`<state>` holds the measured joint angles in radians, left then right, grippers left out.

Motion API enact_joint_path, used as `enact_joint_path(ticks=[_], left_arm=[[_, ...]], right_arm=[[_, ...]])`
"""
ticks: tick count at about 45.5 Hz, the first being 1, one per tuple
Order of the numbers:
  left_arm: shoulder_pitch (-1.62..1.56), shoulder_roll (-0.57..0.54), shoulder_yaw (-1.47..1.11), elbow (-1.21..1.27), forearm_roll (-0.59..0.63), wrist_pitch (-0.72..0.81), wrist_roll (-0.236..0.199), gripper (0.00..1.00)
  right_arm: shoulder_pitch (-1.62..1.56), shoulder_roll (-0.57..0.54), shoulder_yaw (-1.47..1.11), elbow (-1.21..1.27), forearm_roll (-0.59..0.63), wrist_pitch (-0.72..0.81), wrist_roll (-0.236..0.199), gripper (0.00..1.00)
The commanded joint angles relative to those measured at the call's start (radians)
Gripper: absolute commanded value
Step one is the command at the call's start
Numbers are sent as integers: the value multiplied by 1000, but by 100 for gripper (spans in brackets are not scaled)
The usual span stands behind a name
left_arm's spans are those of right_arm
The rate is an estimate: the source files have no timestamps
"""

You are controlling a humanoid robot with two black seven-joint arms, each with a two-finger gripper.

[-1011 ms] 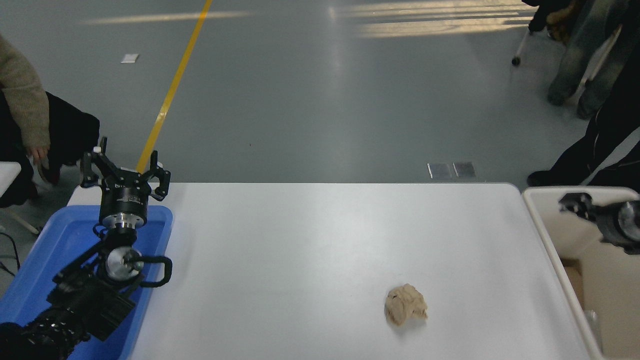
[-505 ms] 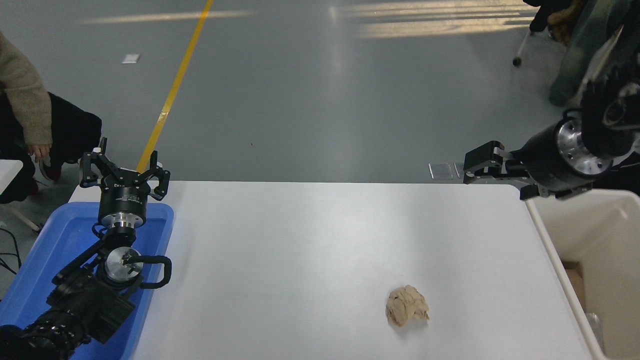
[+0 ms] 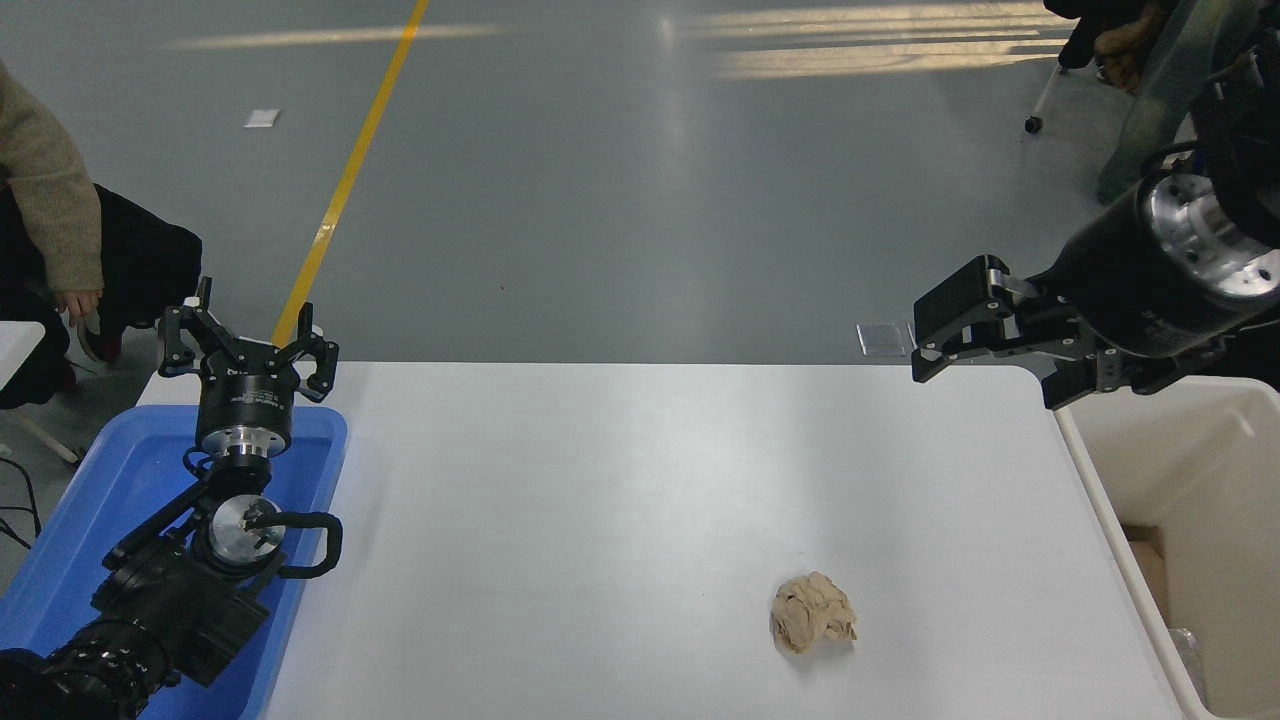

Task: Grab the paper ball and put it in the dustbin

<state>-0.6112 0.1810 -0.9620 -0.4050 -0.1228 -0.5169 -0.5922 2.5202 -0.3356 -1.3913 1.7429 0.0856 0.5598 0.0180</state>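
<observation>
Paper ball (image 3: 813,626): tan, crumpled, lumpy wad (lying free) on smooth white table (image 3: 600,520), near-right area. Dustbin (image 3: 1190,520): cream, smooth-walled, rounded rim, beside table. Right end effector (image 3: 935,335): black, fingers spread, empty, above far-right corner.

Occlusions and cropped items

The dustbin (image 3: 1100,500) is cut by the right and bottom edges. The blue tray (image 3: 320,440) is partly hidden behind the left arm (image 3: 170,600); a person (image 3: 50,190) is cropped at left.
</observation>
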Motion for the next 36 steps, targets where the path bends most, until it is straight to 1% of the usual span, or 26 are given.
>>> enact_joint_path(ticks=[1, 9, 20, 29, 36], left_arm=[[1, 2, 0, 0, 0, 0, 0, 99], [1, 0, 0, 0, 0, 0, 0, 99], [-1, 1, 0, 0, 0, 0, 0, 99], [-1, 0, 2, 0, 0, 0, 0, 99], [-1, 0, 2, 0, 0, 0, 0, 99]], right_arm=[[-205, -25, 20, 2, 6, -181, -1, 100], [-428, -2, 162, 2, 40, -334, -1, 100], [-699, 104, 360, -8, 40, -475, -4, 100], [-873, 196, 403, -115, 39, -577, -9, 100], [-960, 208, 410, -218, 39, -604, -9, 100]])
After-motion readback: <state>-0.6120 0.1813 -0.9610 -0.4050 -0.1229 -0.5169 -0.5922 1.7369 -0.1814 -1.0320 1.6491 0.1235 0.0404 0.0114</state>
